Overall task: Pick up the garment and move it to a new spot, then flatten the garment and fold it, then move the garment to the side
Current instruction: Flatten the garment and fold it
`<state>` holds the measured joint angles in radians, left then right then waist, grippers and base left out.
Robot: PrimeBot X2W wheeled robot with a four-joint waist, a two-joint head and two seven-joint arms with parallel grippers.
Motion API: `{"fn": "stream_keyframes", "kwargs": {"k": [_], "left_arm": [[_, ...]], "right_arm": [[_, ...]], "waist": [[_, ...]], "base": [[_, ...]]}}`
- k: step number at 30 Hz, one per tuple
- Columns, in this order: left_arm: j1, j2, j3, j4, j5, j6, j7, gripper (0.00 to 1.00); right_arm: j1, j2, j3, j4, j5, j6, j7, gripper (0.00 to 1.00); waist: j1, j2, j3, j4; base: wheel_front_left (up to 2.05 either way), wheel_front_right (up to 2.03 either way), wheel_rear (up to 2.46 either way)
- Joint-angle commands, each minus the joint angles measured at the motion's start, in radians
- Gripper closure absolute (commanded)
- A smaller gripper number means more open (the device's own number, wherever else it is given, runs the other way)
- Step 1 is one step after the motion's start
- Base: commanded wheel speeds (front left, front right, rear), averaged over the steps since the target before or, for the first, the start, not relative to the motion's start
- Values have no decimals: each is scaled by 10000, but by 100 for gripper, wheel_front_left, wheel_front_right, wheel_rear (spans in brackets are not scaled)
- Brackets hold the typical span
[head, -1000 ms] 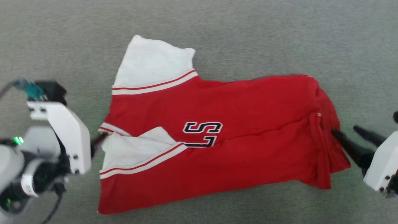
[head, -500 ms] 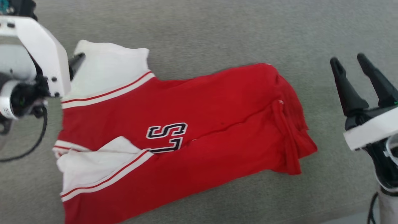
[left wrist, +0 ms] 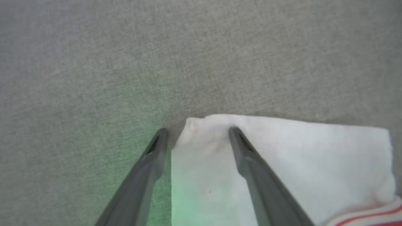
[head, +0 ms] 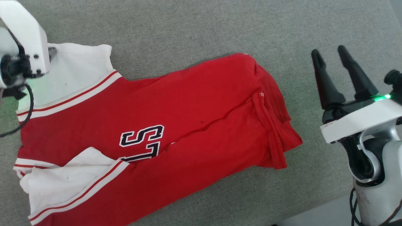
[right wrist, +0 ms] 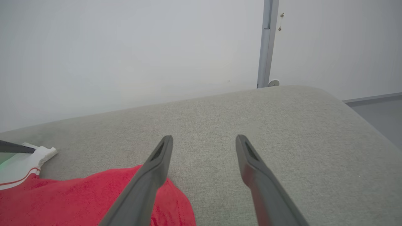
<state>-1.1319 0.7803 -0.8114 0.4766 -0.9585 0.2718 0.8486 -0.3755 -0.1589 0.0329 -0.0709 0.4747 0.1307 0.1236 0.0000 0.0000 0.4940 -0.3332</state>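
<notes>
The garment (head: 194,119), a red T-shirt with white sleeves and navy letters, lies spread on a grey upholstered surface (head: 194,28). One white sleeve lies folded over its chest, and the hem end is bunched at the right. My left gripper (left wrist: 198,131) is open over the far white sleeve (left wrist: 282,163). One finger is on the fabric, the other is on the grey surface, and the sleeve's corner lies between them. Its white housing (head: 28,34) is at the upper left in the head view. My right gripper (head: 328,51) is open and empty, apart from the hem on its left.
The grey surface ends at a rounded edge (head: 314,207) near my right arm, with floor beyond. In the right wrist view a white wall and a grey pole (right wrist: 267,44) stand behind the surface, and the left gripper's finger (right wrist: 15,147) shows beside the far sleeve.
The head camera has shifted, so the garment sits further left. My right gripper has pulled away from the hem and risen. My left gripper has gone from the collar side to the far sleeve.
</notes>
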Motion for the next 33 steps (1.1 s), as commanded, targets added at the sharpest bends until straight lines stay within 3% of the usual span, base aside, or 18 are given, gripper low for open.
{"fn": "stream_keyframes", "kwargs": {"k": [1,4,5,7,15,26,28,33], "left_arm": [[-100,-181,-34,284,-52,-23,87,0],[51,-506,-219,970,-264,100,700,0],[116,-612,-292,1108,-352,125,992,100],[91,-731,-419,1262,-431,208,1409,100],[-492,-1300,-331,1202,-388,83,1059,100],[-901,-2161,-332,1294,-375,-327,412,100],[-935,-2329,-311,1345,-387,-443,237,100],[-1033,-2535,-176,1454,-446,-791,-331,100]], "right_arm": [[-79,-81,154,38,149,0,83,0],[-176,-259,488,179,384,0,471,0],[-226,-352,582,217,419,0,650,0],[-304,-495,842,308,526,0,1094,0],[-1334,-940,1539,876,844,0,3365,0],[-2991,-1648,2917,2822,1333,0,6860,2],[-3233,-1752,3105,3072,1485,0,7245,100],[-3573,-2115,3157,3031,1644,0,7354,100]], "waist": [[0,0,88,-26],[0,0,169,9],[0,0,193,41],[0,0,243,95],[0,0,403,576],[0,0,382,1436],[0,0,335,1595],[0,0,134,2004]], "base": [[0,0,0],[0,0,0],[0,0,0],[0,0,0],[0,0,0],[0,0,0],[0,0,0],[0,0,0]]}}
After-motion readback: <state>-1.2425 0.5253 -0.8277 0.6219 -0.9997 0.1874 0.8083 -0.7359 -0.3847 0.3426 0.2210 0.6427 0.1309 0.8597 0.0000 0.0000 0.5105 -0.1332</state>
